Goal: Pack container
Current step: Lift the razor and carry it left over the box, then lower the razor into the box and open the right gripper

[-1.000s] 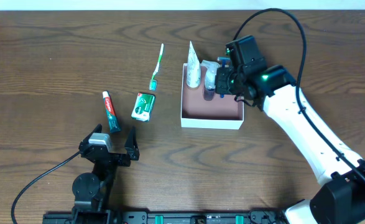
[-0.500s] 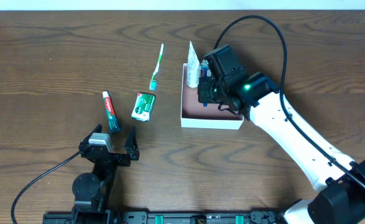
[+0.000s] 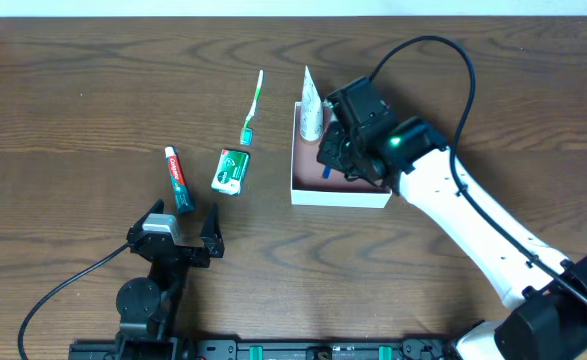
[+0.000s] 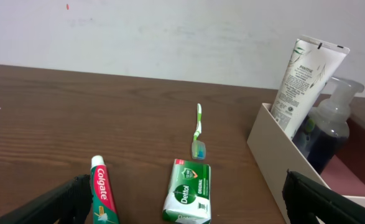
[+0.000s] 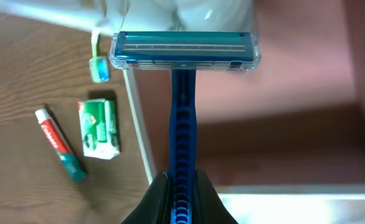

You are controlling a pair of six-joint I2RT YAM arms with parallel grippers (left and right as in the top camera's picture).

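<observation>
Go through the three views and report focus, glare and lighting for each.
Overhead: even light, no glare, wood grain of the table sharp, a green light glowing on the right arm. Left wrist: toothpaste and soap packet crisp, print on the white tube readable. Right wrist: razor in focus over the container, background above its head washed out and blurred, toothbrush soft.

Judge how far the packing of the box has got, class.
Done: a white tube and a pump bottle stand in the box. In hand: the right gripper holds a blue razor over it. To do: toothbrush, toothpaste and soap packet lie on the table.
</observation>
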